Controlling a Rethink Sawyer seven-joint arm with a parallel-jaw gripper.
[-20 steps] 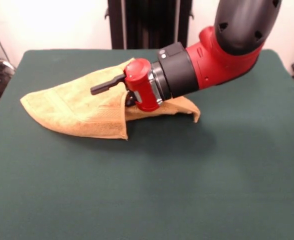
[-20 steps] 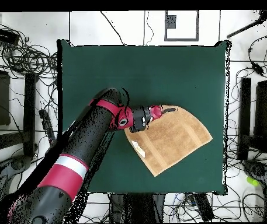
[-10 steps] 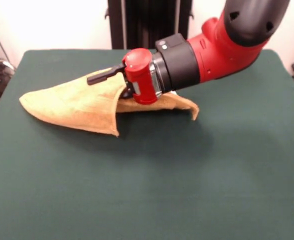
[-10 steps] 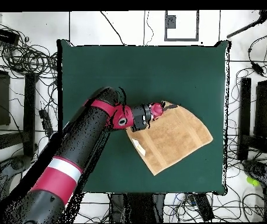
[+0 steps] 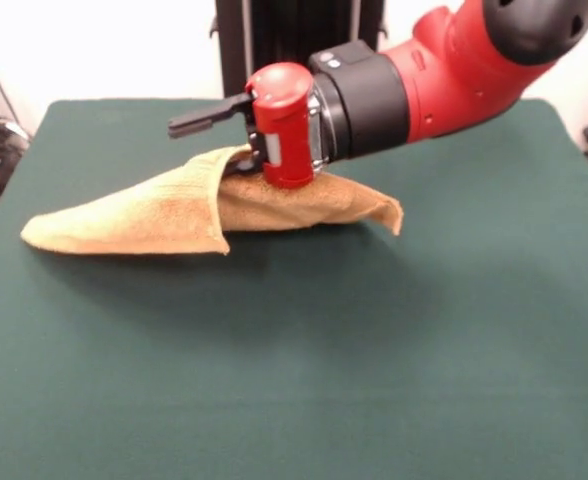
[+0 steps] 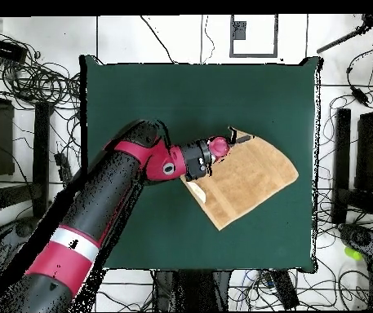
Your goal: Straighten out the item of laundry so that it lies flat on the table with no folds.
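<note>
Towel (image 5: 164, 208) lies on the green table (image 5: 304, 380), toward the robot's side of the middle, and it is not flat yet. In the front view one part rises like a small tent to a peak under the red head of the arm, while a long tongue stretches along the cloth to a low tip near the table's edge. A short flap hangs down on the opposite side of the peak. A vertical fold line runs down from the peak, so one layer seems to be doubled over another there.

The gripper (image 5: 236, 148) is at the raised peak. Its upper black finger (image 5: 206, 115) points out horizontally above the fabric, free of it. Lower down a dark part meets the edge of the towel, so I judge that the towel is draped over the lower finger there, not pinched; the jaws are wide apart.

From overhead, the towel (image 6: 246, 181) looks like a wide wedge with one rounded side, and the gripper (image 6: 232, 138) sits at its upper corner. The arm (image 6: 132, 175) reaches across almost level with the table. Probably the corner is lifted so that the doubled layer can be pulled open and laid down smooth.
</note>
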